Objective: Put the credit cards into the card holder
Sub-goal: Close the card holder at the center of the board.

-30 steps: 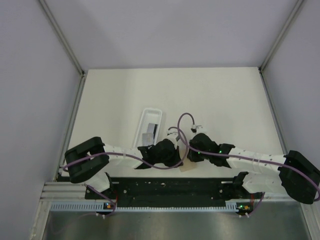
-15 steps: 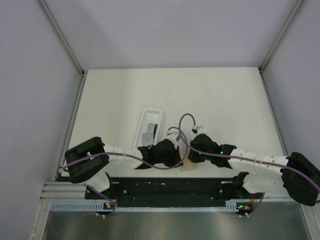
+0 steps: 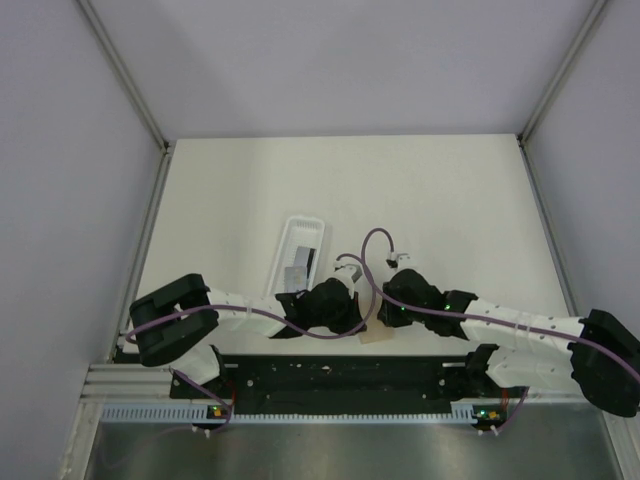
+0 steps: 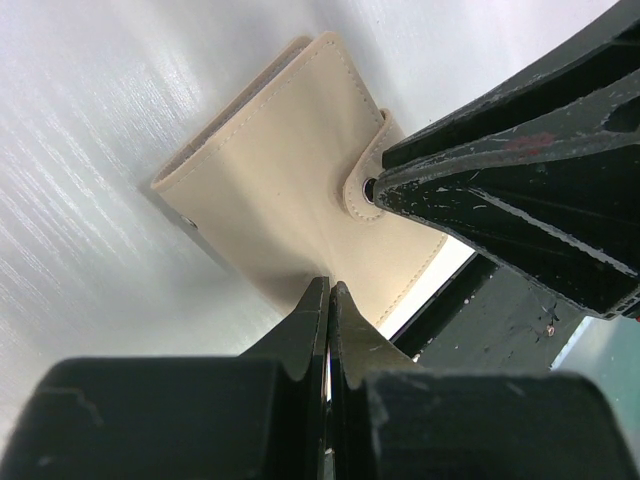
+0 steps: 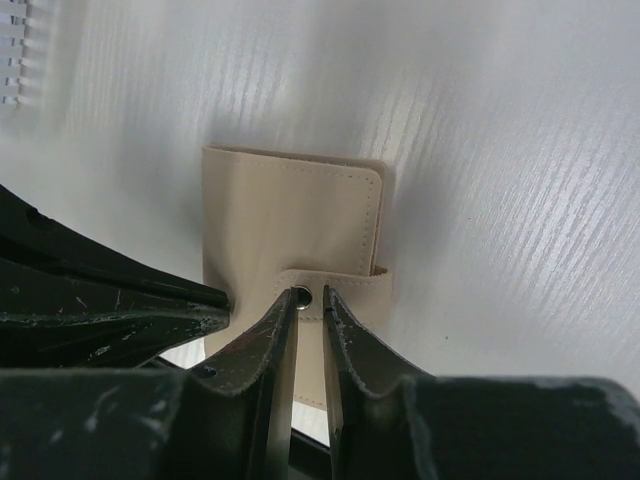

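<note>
The card holder [image 5: 290,215] lies closed near the middle of the table's [image 5: 480,150] near edge, so the step in hand is, I judge, undoing its tab [image 5: 350,290]. To do it well, one fingertip should catch under the tab's rounded end beside the snap [image 5: 302,295] and peel it upward. A sideways drag would only slide the whole holder. Its body needs pinning down while the snap pops, with the pinning pressure off the tab itself.

The holder is tan and leather-like, flat, and stitched along its edges. The tab wraps over from one side and is fastened by a small metal snap.

The right hand [image 5: 308,300] has its fingers a narrow gap apart, with the snap showing between the tips — whether they touch the tab I cannot tell. The left hand [image 4: 328,290] has its fingers pressed together, tips at the holder's edge nearest its camera, holding nothing. The credit cards [image 3: 299,265] lie in a white plastic tray [image 3: 300,228] further up the table, to the left.
</note>
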Tool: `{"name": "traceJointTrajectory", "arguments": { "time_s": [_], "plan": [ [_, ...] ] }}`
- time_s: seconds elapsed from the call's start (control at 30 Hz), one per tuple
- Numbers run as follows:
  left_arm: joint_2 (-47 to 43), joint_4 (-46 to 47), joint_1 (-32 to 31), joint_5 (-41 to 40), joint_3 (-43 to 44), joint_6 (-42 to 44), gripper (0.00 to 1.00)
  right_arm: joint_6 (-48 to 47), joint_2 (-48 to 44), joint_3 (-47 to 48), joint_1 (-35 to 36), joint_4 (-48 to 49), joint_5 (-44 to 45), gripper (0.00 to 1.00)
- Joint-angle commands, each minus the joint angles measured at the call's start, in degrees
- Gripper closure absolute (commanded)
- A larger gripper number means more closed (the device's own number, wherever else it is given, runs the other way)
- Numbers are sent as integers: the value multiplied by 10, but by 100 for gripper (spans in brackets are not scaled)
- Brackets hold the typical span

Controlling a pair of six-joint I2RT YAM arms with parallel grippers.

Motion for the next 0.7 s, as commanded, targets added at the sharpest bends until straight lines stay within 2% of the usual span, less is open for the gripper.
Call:
{"name": "traceJointTrajectory", "arguments": {
  "time_s": [0.0,0.67],
  "plan": [
    [7,4,-2,-12,3,-1,100,1,-12,-3,9,-3,0,84],
    [6,0,-2,-11,7,3,100,-7,9,12,10,10,-9,86]
  ]
}}
